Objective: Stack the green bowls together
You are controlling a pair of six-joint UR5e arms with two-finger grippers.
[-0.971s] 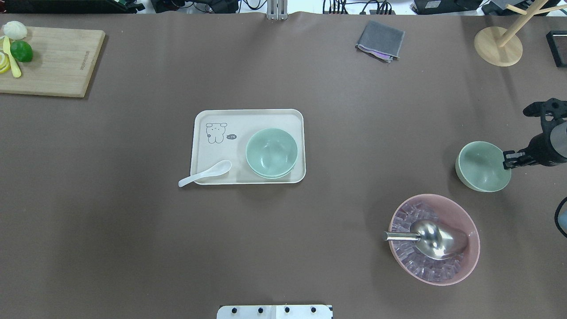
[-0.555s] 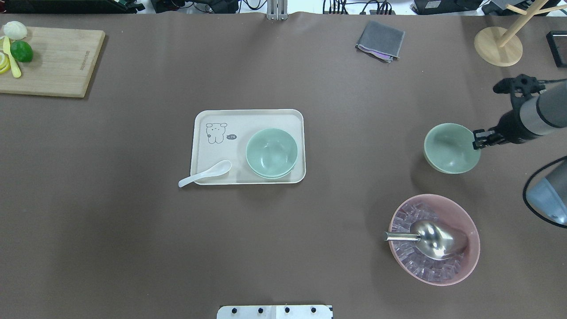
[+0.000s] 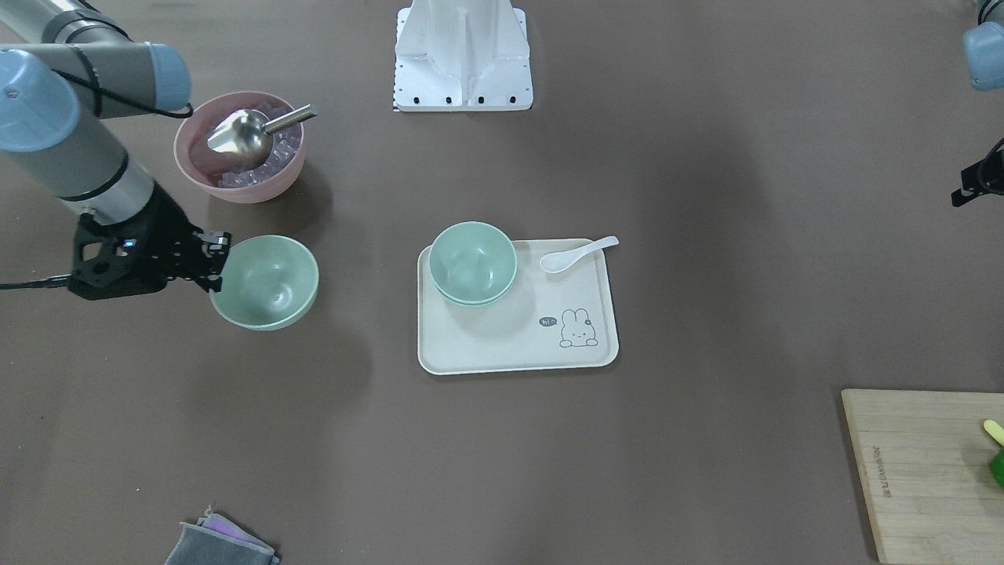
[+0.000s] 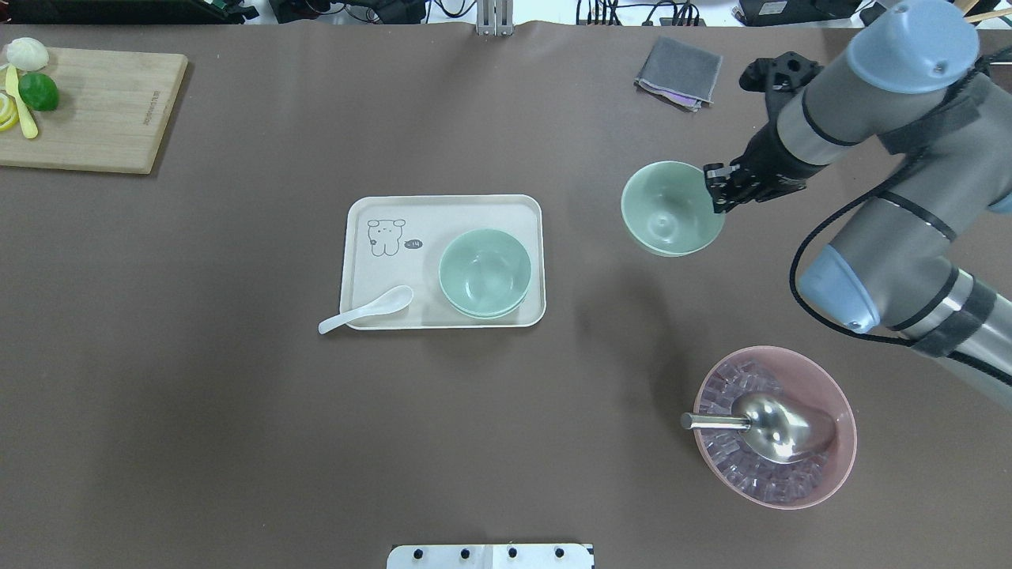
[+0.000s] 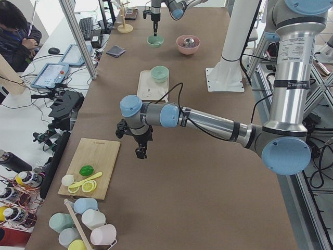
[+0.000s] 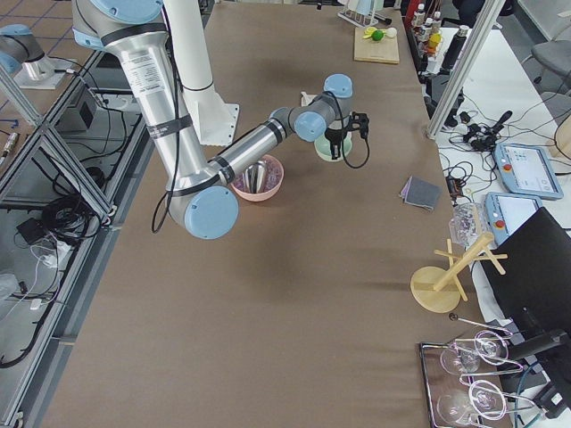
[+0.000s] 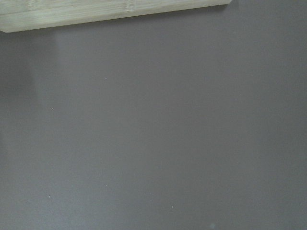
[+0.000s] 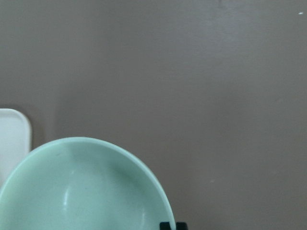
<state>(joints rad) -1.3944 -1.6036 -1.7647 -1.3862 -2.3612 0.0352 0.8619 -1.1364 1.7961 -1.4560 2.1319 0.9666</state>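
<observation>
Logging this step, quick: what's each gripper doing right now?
Right gripper: closed on the rim of one green bowl.
Left gripper: cannot tell whether it is open or closed.

I am looking at a cream tray [image 4: 466,213] that is reading as smooth, matt plastic. The stacked green bowls [image 4: 484,273] on it are showing the same matt plastic, and so is the green bowl [image 4: 668,212] to the tray's right. The white spoon [image 4: 365,310] on the tray's edge is glinting, glossy like glazed ceramic. Farther right of the tray, the pink bowl [image 4: 842,458] is looking like smooth plastic, and the scoop [image 4: 783,427] in it is shining as polished metal. The table cover [image 4: 237,435] under the tray is lying matt and paper-like. Far left of the tray, the cutting board [image 4: 95,118] is showing bare wood grain. Beyond the tray, the grey cloth [image 4: 680,71] is looking soft.
</observation>
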